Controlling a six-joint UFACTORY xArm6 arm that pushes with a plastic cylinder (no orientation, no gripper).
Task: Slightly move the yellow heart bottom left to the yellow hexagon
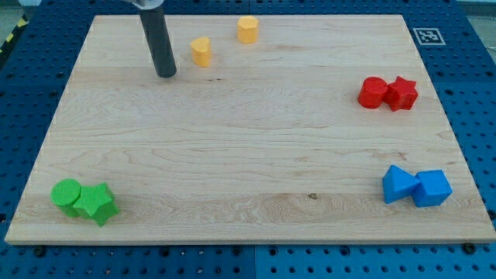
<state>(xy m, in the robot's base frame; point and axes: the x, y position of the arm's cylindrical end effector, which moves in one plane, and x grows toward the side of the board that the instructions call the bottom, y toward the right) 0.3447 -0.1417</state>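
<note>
Right now I am holding my tip (167,75) down on the wooden board (248,155), in its upper left part, and it is sitting just to the view's left of the yellow heart (201,52) without touching it. This arm is carrying only a plain rod, so I am seeing no claw that could be apart or together, and it is clamping nothing. The yellow heart is lying below and to the left of the yellow hexagon (248,29), with a clear gap between them, near the board's top edge. At the right edge a red cylinder (373,92) is touching a red star (402,93). Lower right, a blue triangle (397,184) is pressing against a blue cube (432,188). At lower left a green cylinder (67,193) is touching a green star (98,203).
</note>
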